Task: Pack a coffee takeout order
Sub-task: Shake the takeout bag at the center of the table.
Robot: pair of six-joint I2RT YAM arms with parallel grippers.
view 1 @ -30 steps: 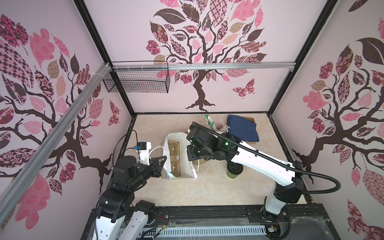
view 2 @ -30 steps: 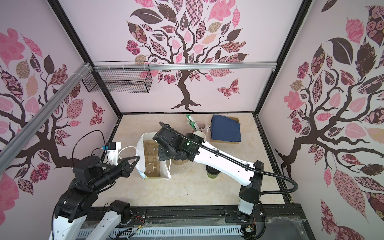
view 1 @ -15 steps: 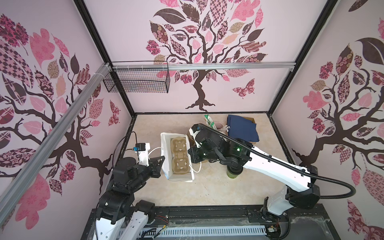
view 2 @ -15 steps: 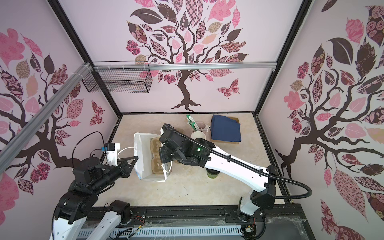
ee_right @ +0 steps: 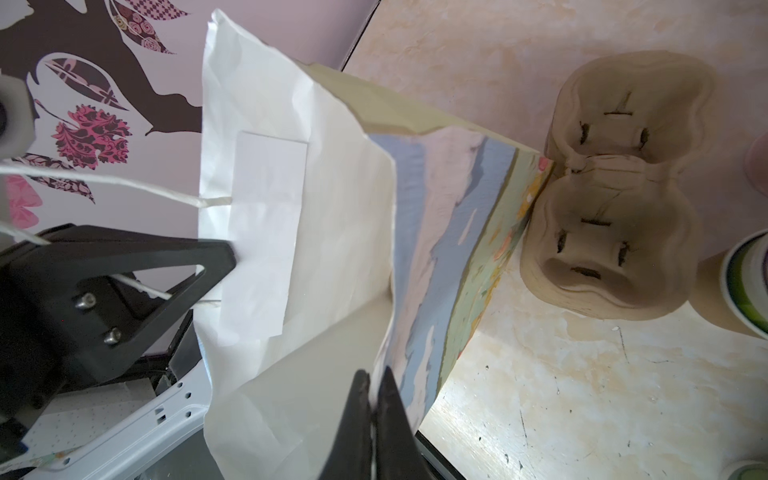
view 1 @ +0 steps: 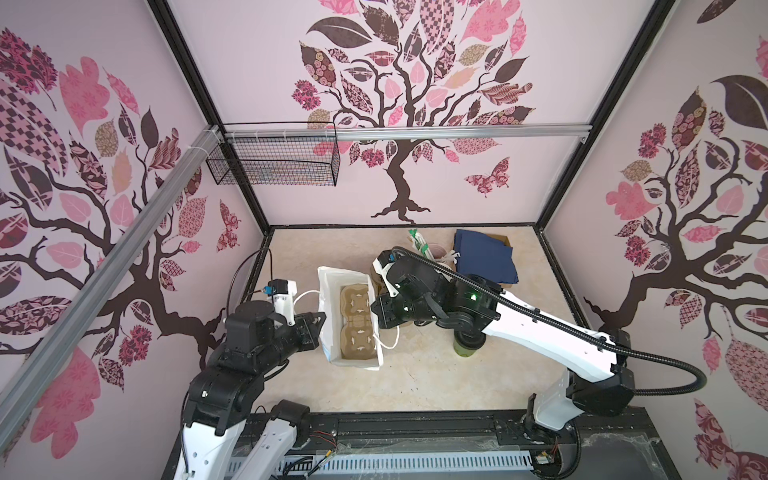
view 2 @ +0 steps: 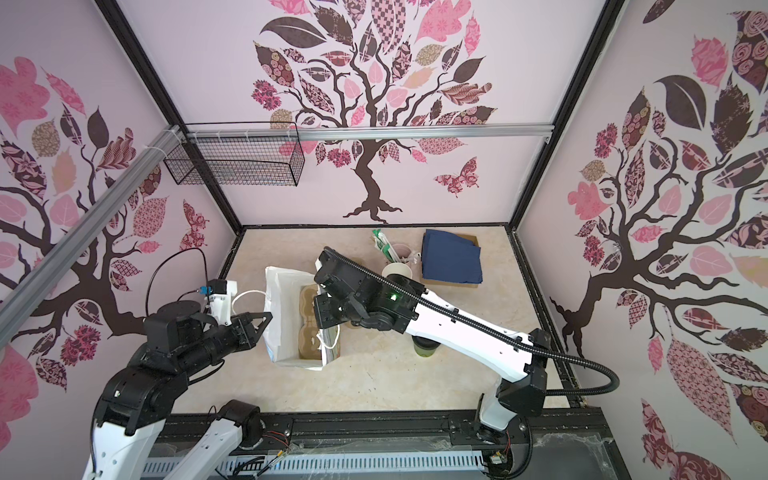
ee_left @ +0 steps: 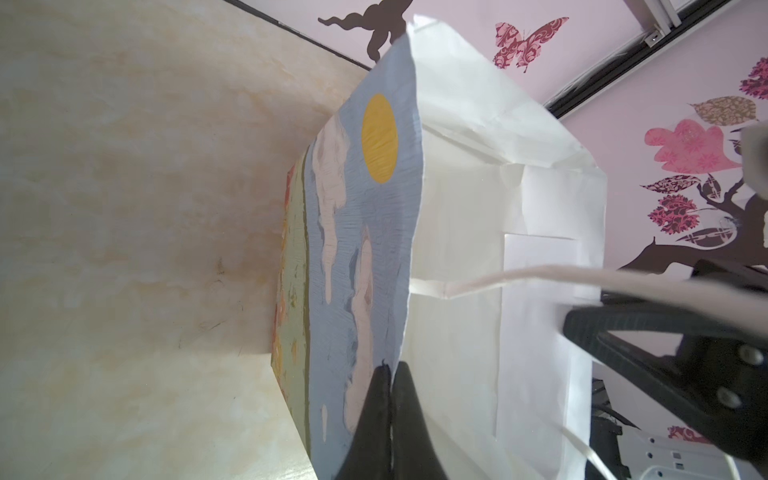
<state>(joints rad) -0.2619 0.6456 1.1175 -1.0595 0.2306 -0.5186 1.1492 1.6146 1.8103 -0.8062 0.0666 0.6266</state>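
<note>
1. In both top views the paper bag (view 1: pixel 328 286) (view 2: pixel 274 299) stands upright near the middle of the surface (view 1: pixel 415 382), its mouth open upward. The pulp carrier (view 1: pixel 355 320) (view 2: pixel 309 332) lies inside it. The left gripper (view 1: pixel 321 319) meets the bag's left wall and the right gripper (view 1: pixel 377 316) meets its right wall. The green cup (view 1: pixel 465 351) stands near the bag, partly under the right arm. The navy napkin (view 1: pixel 484 257) lies at the back, well apart.
2. In the left wrist view, the left fingers (ee_left: pixel 374 415) are pressed together on the rim of the printed wall, pinching the paper. Across the mouth, a right finger lies against the far white wall, just under the white handle cord (ee_left: pixel 540 276).
3. In the right wrist view, the right fingers (ee_right: pixel 357 415) pinch the top edge of the bag's other printed wall. The left gripper touches the opposite white wall. A stack of spare carriers (ee_right: pixel 615 199) sits on the surface just beside the bag's base.
</note>
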